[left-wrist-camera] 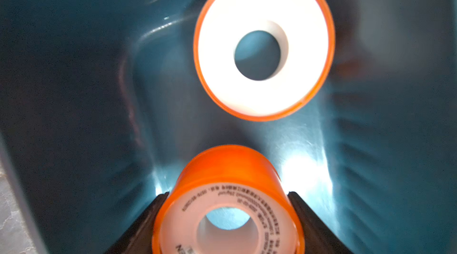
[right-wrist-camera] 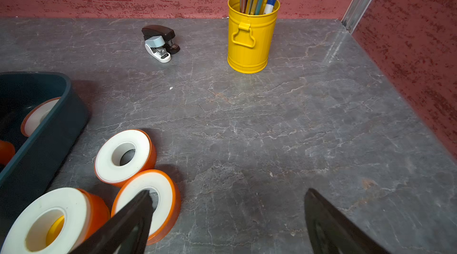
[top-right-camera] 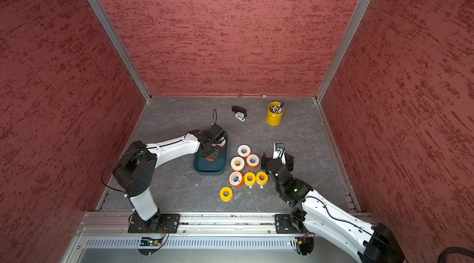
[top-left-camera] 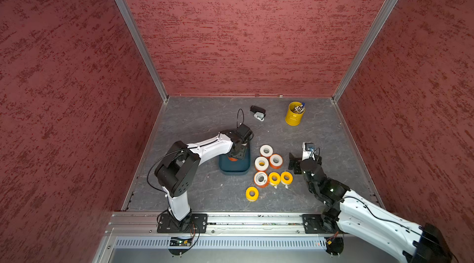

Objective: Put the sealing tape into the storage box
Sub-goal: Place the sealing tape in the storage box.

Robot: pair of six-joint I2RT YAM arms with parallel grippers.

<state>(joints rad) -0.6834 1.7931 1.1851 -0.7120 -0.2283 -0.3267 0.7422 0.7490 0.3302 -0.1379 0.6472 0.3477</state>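
1. The left arm hung over the storage box and blocked most top access.
2. Inside the box, the left gripper clamped an orange tape roll. A white-faced roll lay beyond it, with bare floor between and beside them.
3. Six rolls formed a tight cluster, mostly touching, with no finger room inside it. A narrow lane of table separated the cluster from the box.
4. A lone yellow roll stood apart, with room on most sides.
5. The right gripper had its jaws spread wide beside the cluster. One finger overlapped a roll.
6. The table ahead was bare up to the pen cup.
7. The stapler and the cup stood well apart near the back wall.
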